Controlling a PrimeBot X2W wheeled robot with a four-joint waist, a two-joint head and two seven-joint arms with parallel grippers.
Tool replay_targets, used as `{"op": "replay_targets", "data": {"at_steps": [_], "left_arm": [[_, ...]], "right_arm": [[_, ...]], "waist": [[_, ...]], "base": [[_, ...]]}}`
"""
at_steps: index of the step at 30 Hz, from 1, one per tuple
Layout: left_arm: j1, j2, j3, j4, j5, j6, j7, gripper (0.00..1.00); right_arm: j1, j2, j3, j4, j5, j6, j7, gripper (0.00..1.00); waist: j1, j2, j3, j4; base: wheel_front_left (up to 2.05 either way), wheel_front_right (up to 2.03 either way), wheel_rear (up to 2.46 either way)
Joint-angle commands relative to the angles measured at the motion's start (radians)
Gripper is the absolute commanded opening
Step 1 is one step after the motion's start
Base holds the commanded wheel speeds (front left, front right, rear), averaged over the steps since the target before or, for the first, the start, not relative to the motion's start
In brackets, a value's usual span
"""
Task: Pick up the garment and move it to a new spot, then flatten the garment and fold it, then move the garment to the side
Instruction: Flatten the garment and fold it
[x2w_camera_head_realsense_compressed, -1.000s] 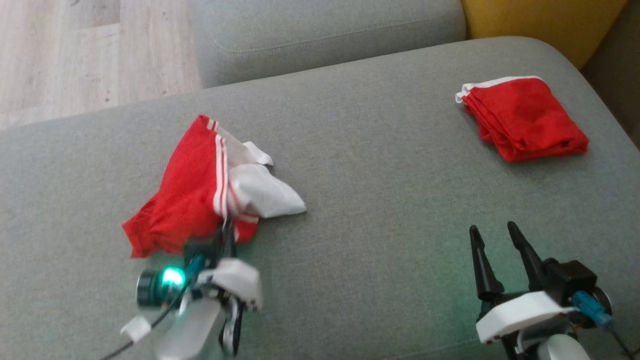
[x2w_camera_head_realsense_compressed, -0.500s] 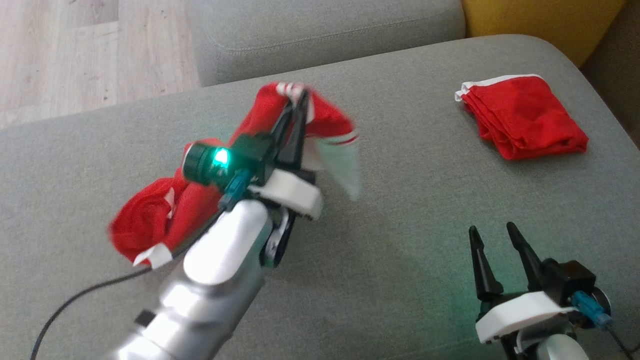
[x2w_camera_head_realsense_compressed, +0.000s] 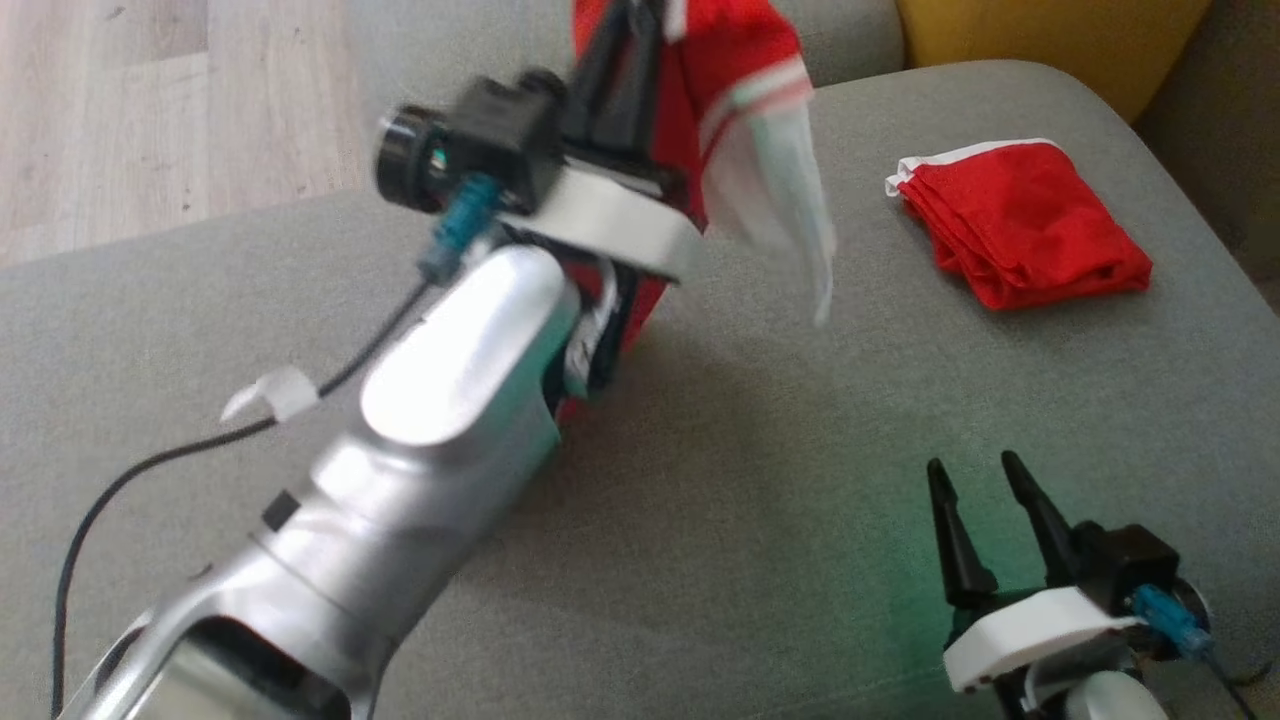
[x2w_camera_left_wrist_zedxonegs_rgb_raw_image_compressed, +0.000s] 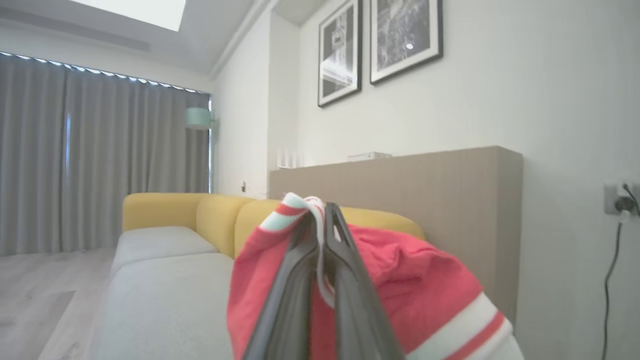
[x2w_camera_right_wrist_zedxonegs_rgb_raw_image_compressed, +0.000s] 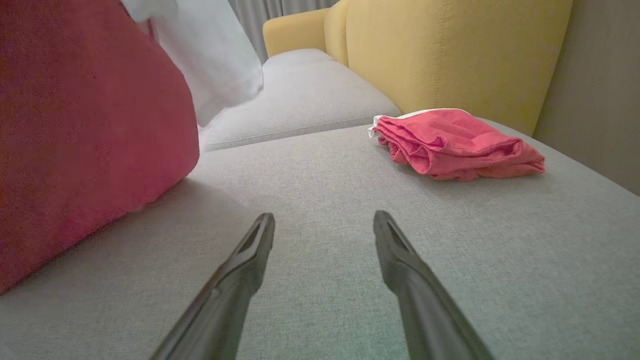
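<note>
Now comes the carrying step: the left gripper (x2w_camera_left_wrist_zedxonegs_rgb_raw_image_compressed: 324, 210) pinches the red garment (x2w_camera_left_wrist_zedxonegs_rgb_raw_image_compressed: 415, 285), which hangs from its jaws over the sofa (x2w_camera_head_realsense_compressed: 780, 420). The right gripper (x2w_camera_head_realsense_compressed: 972, 465) stands spread, nothing between its jaws. Next, the garment needs lowering onto bare cushion.

Bare grey sofa seat (x2w_camera_head_realsense_compressed: 800, 430) lies open ahead of the right pincer (x2w_camera_head_realsense_compressed: 972, 462) up to the folded red cloth (x2w_camera_head_realsense_compressed: 1020, 225) by the yellow backrest (x2w_camera_head_realsense_compressed: 1050, 40). To the left, the hanging garment (x2w_camera_head_realsense_compressed: 730, 60) and the left arm (x2w_camera_head_realsense_compressed: 450, 400) block the way across the seat
</note>
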Motion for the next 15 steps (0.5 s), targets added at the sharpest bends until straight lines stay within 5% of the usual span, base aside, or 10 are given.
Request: {"op": "replay_targets", "data": {"at_steps": [1, 9, 15], "left_arm": [[-0.065, 0.017, 0.083, -0.05, 0.024, 0.014, -0.009, 0.0], [-0.053, 0.02, 0.199, -0.124, 0.05, -0.025, -0.009, 0.0], [0.06, 0.107, 0.232, -0.013, 0.007, -0.038, 0.01, 0.0]], "right_arm": [[-0.051, -0.006, 0.009, -0.031, 0.004, 0.007, -0.017, 1.0], [-0.051, -0.006, -0.007, -0.024, -0.003, 0.007, -0.018, 1.0], [-0.051, -0.006, -0.004, -0.025, 0.009, 0.007, -0.024, 1.0]], "waist": [[0.0, 0.0, 0.01, 0.006], [0.0, 0.0, 0.007, 0.043], [0.0, 0.0, 0.009, 0.075]], "base": [[0.0, 0.0, 0.0], [0.0, 0.0, 0.0], [0.0, 0.0, 0.0]]}}
